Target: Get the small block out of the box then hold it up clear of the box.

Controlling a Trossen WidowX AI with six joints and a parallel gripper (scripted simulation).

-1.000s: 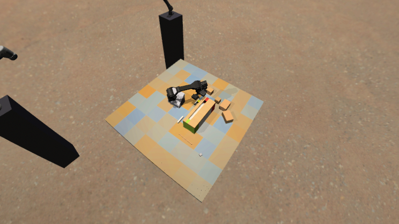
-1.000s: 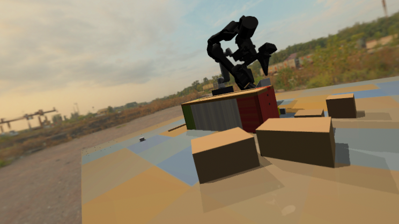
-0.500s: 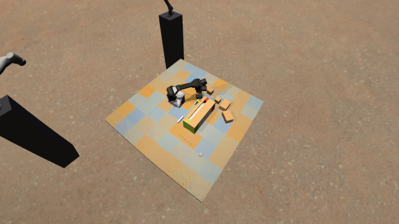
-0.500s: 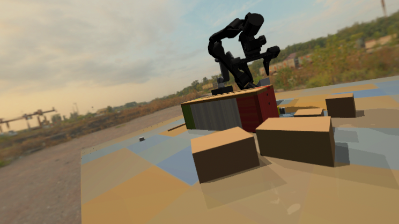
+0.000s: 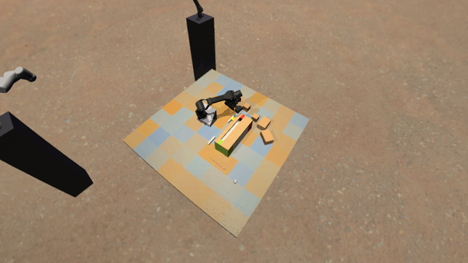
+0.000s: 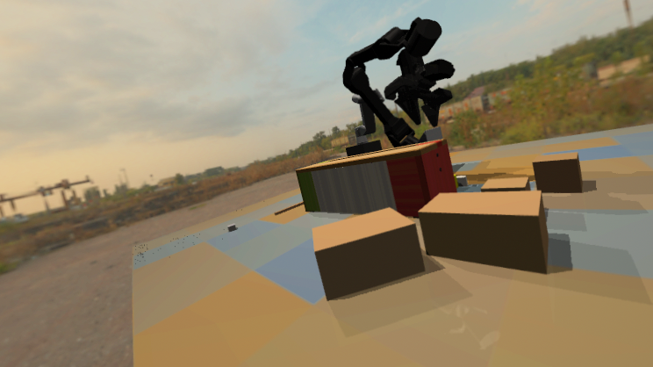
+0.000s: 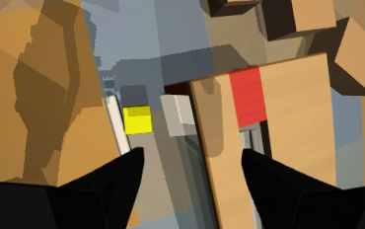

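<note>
The yellow block is seen on the table beside the box's red end, below the part-open, empty gripper. Small, rigid and probably light, it is best pinched across opposite flat faces.

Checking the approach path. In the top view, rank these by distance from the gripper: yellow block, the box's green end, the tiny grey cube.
1. yellow block: right beside the open gripper, just outside the box.
2. green end: the box's end farthest from the arm.
3. tiny grey cube: alone, well past the box.
</note>
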